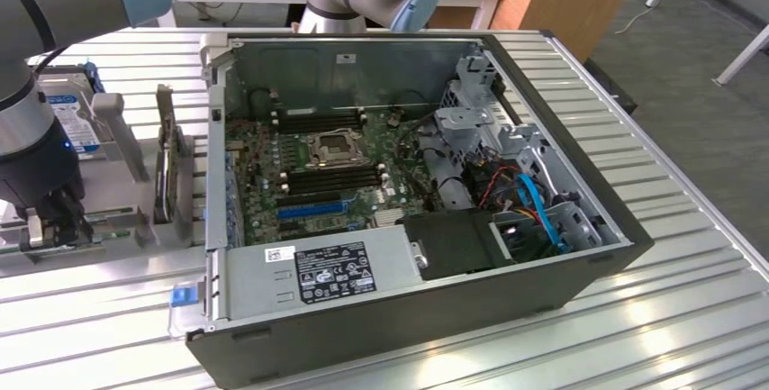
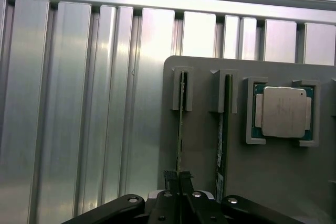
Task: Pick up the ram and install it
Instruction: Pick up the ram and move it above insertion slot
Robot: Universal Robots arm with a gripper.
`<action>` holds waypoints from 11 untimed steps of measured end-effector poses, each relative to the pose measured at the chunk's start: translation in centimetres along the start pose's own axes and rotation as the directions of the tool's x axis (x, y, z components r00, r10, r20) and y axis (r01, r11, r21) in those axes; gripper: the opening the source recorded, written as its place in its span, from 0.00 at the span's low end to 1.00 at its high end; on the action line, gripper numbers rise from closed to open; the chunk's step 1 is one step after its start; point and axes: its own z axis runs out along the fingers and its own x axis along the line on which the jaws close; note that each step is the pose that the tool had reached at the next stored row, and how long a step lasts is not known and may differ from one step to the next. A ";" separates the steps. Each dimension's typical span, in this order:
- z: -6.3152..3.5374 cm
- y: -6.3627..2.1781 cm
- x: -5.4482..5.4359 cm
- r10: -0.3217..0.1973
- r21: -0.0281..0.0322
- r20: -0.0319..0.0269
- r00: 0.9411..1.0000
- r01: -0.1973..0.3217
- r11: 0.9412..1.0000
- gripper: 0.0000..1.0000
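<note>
Two green memory sticks stand on edge in a grey holder [image 2: 202,129] at the exterior view's far left, outside the computer case [image 1: 481,313]. The gripper [image 1: 58,232] hangs straight down over this holder. In the wrist view its fingers [image 2: 169,178] are pinched together on the upper edge of one stick, the ram [image 2: 180,124]. The ram's far end sits in a slotted post of the holder. Whether the ram has lifted off its seat cannot be told.

The second memory stick [image 2: 222,129] lies parallel and just beside the ram in its own post, clear of the fingers. A processor chip [image 2: 284,112] rests in a framed recess beyond it.

Moving rightward in the exterior view, a hard drive [image 1: 67,124] with a blue label stands behind the arm. A dark expansion card [image 1: 172,169] stands upright in the holder, at its end nearest the case.

The case lies on its side with the panel off, exposing the motherboard [image 1: 270,151]. The processor socket [image 1: 333,147] sits near the middle of the board, with long black memory slots [image 1: 324,178] beside it. A labelled power supply [image 1: 324,268] fills the near edge of the case.

At the exterior view's right, blue cables [image 1: 535,205] run through the metal drive bay. Everything rests on a ribbed aluminium table [image 1: 673,318].
</note>
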 end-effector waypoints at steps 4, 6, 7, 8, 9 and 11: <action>0.10 -0.01 0.0 0.000 0.000 0.000 1.000 0.000 1.000 0.13; 0.14 -0.01 0.0 0.000 0.000 0.000 1.000 0.000 1.000 0.13; 0.19 -0.01 0.0 0.000 0.000 0.000 1.000 0.000 1.000 0.13; 0.23 -0.01 0.0 0.000 0.000 0.000 1.000 0.000 1.000 0.13; 0.26 -0.02 0.0 0.000 0.000 0.000 1.000 0.000 1.000 0.13; 0.29 -0.02 0.0 0.000 0.000 0.000 1.000 0.000 1.000 0.13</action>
